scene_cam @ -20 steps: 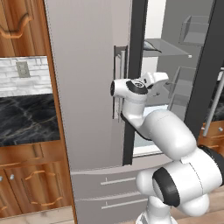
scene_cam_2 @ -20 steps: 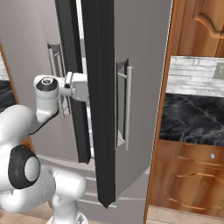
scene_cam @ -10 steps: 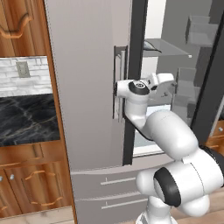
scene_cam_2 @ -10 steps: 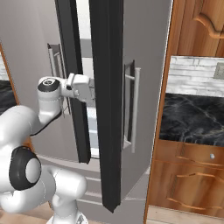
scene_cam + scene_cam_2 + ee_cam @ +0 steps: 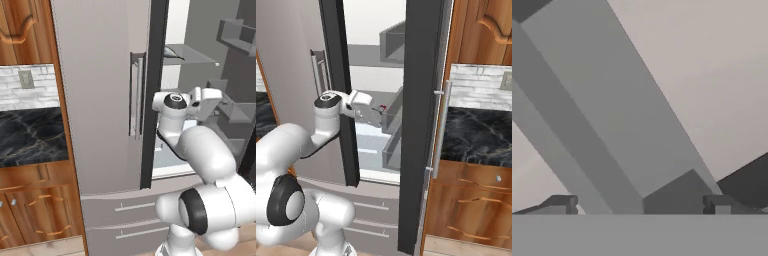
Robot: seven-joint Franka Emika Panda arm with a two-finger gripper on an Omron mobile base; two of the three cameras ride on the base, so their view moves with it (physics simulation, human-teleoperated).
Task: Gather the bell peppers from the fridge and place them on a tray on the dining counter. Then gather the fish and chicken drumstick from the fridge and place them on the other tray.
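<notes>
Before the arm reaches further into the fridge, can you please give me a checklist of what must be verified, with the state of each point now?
1. Right fridge door swung open enough for the arm: ok, a wide gap shows in the right base view.
2. Left fridge door shut, out of the way: ok.
3. Gripper open and empty: ok, the fingers stand wide apart with nothing between them.
4. Gripper past the door's edge, inside the opening: ok, it reaches toward the door bins.
5. Bell peppers located: cannot tell, none visible on the shelves in view.
6. Free path to the shelves: cannot tell, the hand view is too close to the grey walls.
</notes>
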